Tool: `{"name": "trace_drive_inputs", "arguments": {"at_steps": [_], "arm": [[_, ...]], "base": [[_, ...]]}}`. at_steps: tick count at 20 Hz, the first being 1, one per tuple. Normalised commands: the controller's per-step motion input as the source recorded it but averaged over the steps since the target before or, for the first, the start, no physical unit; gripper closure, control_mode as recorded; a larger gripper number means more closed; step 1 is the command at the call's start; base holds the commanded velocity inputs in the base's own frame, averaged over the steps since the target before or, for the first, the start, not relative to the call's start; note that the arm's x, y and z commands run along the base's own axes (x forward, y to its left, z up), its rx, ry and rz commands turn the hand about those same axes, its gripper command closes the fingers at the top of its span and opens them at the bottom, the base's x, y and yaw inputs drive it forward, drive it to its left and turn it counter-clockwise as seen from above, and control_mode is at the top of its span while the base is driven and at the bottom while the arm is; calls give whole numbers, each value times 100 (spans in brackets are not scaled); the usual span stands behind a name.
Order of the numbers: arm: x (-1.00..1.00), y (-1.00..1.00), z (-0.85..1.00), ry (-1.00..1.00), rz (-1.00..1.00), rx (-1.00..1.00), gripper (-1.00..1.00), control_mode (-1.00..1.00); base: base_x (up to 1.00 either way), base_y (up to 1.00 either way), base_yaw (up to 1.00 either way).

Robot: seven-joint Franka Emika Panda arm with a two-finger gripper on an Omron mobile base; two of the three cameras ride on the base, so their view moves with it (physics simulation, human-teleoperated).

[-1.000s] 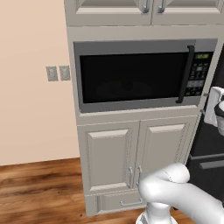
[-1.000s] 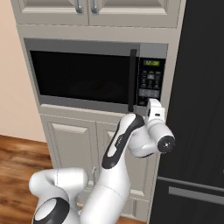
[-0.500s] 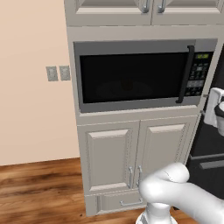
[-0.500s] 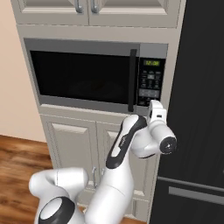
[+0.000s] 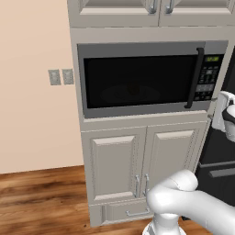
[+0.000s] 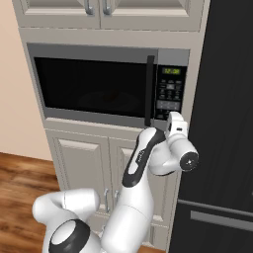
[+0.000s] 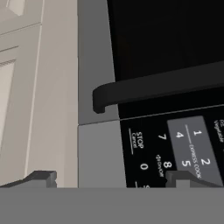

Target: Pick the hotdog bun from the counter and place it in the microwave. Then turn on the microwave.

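Note:
The microwave (image 5: pixel 137 80) (image 6: pixel 94 84) is built into the cabinet wall, its black glass door shut. My gripper (image 6: pixel 174 118) (image 5: pixel 215 103) (image 7: pixel 111 178) is raised just in front of its lower right corner, below the keypad (image 6: pixel 169 94) (image 7: pixel 183 144) and by the foot of the black bar handle (image 6: pixel 150 89) (image 7: pixel 153 85). In the hand view both fingertips (image 7: pixel 41 177) stand far apart with nothing between them, so the gripper is open. The hotdog bun shows dimly through the door glass, and the counter is out of view.
A tall black fridge (image 6: pixel 222 123) (image 5: pixel 225 160) stands directly right of the microwave. Pale cabinet doors (image 5: pixel 142 160) lie below it and more cabinets (image 6: pixel 104 10) above. Two wall plates (image 5: pixel 60 76) sit on the beige wall at left, above a wood floor (image 5: pixel 41 197).
The arm has crept slightly to the right and toward the keypad. The gripper stays open and the microwave door stays shut.

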Motion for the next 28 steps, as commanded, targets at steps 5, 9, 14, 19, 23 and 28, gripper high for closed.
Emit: {"name": "trace_drive_inputs", "arguments": {"at_steps": [5,9,14,19,23,28], "arm": [[13,0,0,0,0,0,-100,-100],[12,-1,-1,0,0,0,-100,-100],[11,-1,-1,0,0,0,-100,-100],[8,-3,-3,0,0,1,-100,-100],[0,-12,-5,0,0,1,-100,-100],[2,-8,-9,0,0,2,-100,-100]], "base": [[0,0,0],[0,0,0],[0,0,0],[0,0,0],[0,0,0],[0,0,0]]}}
